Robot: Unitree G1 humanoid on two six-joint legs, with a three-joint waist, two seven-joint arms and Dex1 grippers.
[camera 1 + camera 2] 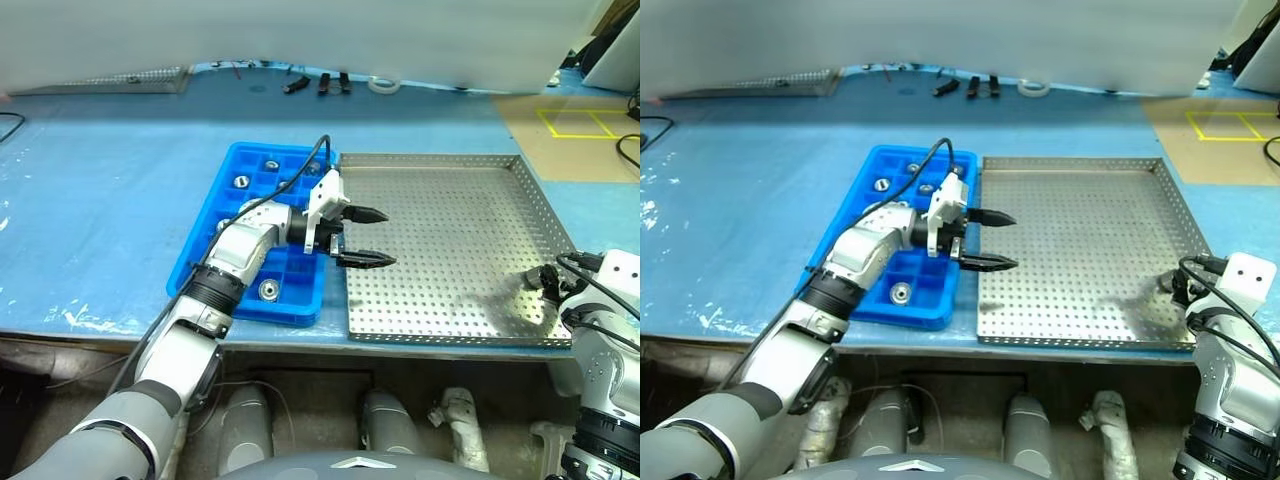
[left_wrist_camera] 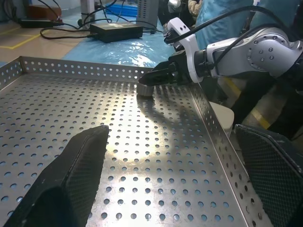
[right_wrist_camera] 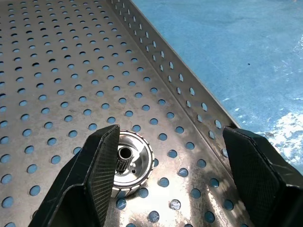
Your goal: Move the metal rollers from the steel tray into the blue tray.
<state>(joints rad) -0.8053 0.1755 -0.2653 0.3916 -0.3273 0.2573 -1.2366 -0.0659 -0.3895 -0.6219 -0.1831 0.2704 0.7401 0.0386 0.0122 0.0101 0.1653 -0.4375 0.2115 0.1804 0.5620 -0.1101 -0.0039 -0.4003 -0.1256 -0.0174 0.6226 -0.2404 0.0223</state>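
Where the head views cut it off: right arm, behind its gripper [image 1: 545, 280] at the steel tray [image 1: 450, 200] corner.
Left gripper [image 1: 985, 240]: spread wide, empty, over the blue tray [image 1: 865, 215] edge.
Blue tray: at least five metal rollers [image 1: 268, 290] visible.
Left wrist: one roller [image 2: 145, 89] under right fingertips.
Right wrist: jaws apart, roller upright beside one finger [image 3: 102, 165]; contact unclear.

The left arm reaches forward from the lower left and bends at the wrist so that its hand [image 1: 366, 237] points level toward the robot's right, its two black fingers [image 1: 368, 214] spread wide with nothing between them. The right arm comes in low at the right edge (mostly cropped there), its hand [image 2: 152, 81] angled slightly downward, fingers [image 3: 102, 163] parted and gripping nothing.
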